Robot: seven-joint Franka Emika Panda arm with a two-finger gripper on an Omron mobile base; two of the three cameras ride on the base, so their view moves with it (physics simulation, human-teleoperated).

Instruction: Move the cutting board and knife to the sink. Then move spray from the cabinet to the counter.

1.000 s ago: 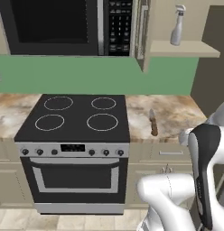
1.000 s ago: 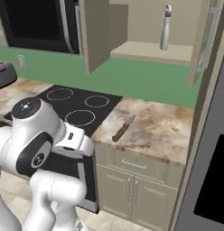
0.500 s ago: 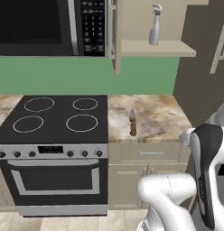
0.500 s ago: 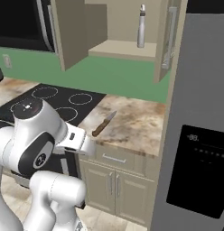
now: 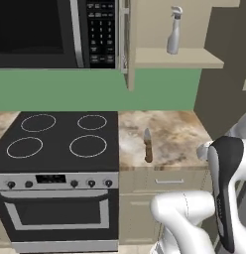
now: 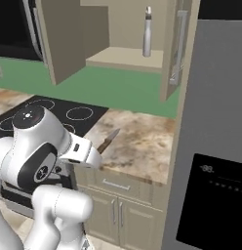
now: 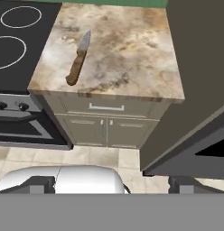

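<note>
The knife lies on the marbled counter just right of the stovetop, blade pointing to the wall; it also shows as knife and knife. The spray stands upright on the shelf of the open cabinet, seen too as spray. My gripper is open and holds nothing. It hangs in front of the counter over the floor, well short of the knife. The cutting board and the sink are out of view.
A black stovetop with an oven below borders the counter on the left, under a microwave. A tall grey fridge walls the counter's right side. The cabinet doors stand open over the counter.
The whole picture has slid left in both base views, so the base has driven right; the fridge now fills the right side. Knife and spray have stayed in place. The gripper stays open.
</note>
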